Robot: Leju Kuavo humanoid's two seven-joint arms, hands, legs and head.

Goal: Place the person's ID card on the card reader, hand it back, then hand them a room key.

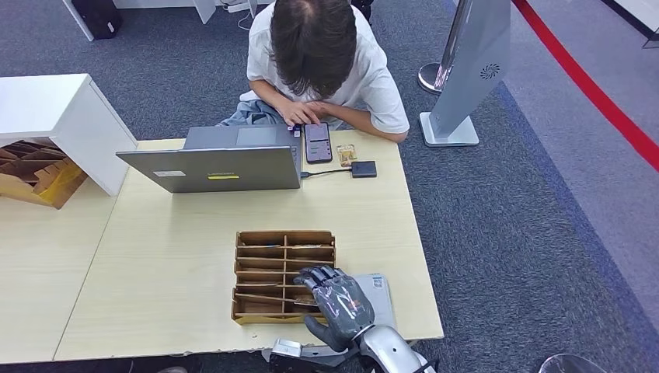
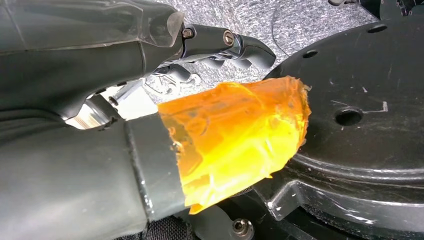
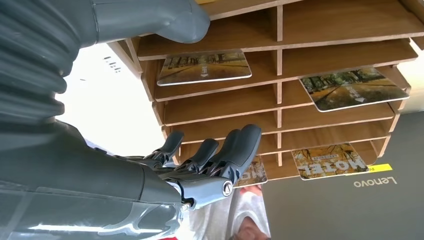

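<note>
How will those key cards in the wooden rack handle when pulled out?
Probably stiff and light: each key card looks thin, flat and unbent in its slot. Likely slippery, since the printed faces look glossy. The slots of the rack are shallow, so the right robot hand should have an edge to pinch; sliding a card out looks easy.

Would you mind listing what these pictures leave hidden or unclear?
- Right hand: its back hides the organizer slots beneath it in the head view.
- Person's face: bowed hair covers it.
- Small card beside the phone: too small to read.
- Left hand: orange tape hides the thumb tip.
</note>
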